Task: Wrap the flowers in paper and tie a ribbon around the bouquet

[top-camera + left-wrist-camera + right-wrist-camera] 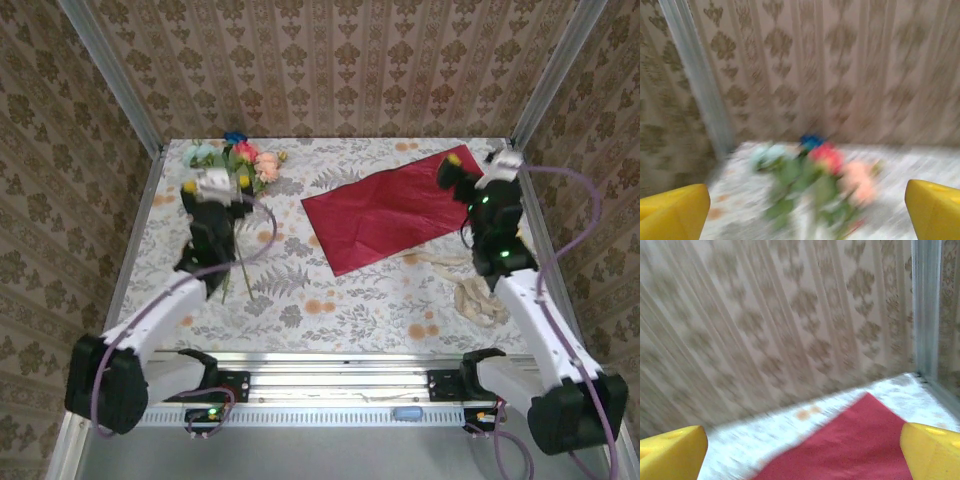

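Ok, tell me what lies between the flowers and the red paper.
Nothing but bare printed tablecloth, seen in the top view; the flowers and paper lie apart.

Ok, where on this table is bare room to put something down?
The widest bare tablecloth is at the front, between the stems of the flowers, the paper and the ribbon. A smaller patch lies at the back, between the flower heads and the paper. The right side is crowded: ribbon and paper lie close.
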You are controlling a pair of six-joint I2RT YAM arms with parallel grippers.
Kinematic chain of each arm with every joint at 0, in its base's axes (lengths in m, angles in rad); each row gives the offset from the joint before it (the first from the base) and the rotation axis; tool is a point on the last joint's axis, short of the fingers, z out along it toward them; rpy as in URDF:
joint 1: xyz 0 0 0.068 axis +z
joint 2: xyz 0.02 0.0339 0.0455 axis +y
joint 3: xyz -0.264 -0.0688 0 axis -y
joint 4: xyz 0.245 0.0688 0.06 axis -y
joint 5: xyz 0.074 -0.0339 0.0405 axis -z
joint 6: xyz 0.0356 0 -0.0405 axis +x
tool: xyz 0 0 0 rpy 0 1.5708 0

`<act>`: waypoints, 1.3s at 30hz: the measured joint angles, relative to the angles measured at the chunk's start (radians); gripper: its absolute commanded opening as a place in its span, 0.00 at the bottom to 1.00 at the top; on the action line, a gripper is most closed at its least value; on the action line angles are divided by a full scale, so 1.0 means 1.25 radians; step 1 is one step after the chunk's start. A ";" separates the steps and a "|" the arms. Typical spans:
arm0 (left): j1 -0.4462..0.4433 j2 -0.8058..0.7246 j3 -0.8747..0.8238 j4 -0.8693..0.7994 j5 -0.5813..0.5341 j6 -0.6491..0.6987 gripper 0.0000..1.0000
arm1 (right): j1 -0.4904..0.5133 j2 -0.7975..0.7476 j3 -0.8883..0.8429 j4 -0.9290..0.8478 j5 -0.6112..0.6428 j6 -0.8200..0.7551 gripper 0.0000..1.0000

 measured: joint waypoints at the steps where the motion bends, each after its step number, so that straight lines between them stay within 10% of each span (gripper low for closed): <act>1: 0.026 -0.006 0.046 -0.034 0.056 -0.065 1.00 | -0.009 -0.011 0.032 -0.018 -0.027 0.047 1.00; 5: 0.127 0.039 0.131 -0.165 0.274 -0.334 0.80 | 0.024 0.022 0.113 -0.186 -0.095 0.168 0.95; 10: 0.022 0.226 0.137 -0.323 0.440 -0.496 0.38 | 0.252 0.331 0.285 -0.445 -0.080 0.181 0.74; 16: -0.081 0.294 0.048 -0.378 0.550 -0.627 0.17 | 0.405 0.686 0.400 -0.638 -0.080 0.154 0.62; 30: -0.014 0.229 -0.056 -0.379 0.619 -0.713 0.15 | 0.491 1.013 0.713 -0.736 -0.065 0.126 0.68; 39: 0.044 0.122 -0.113 -0.411 0.646 -0.714 0.13 | 0.492 1.100 0.812 -0.766 -0.059 0.117 0.42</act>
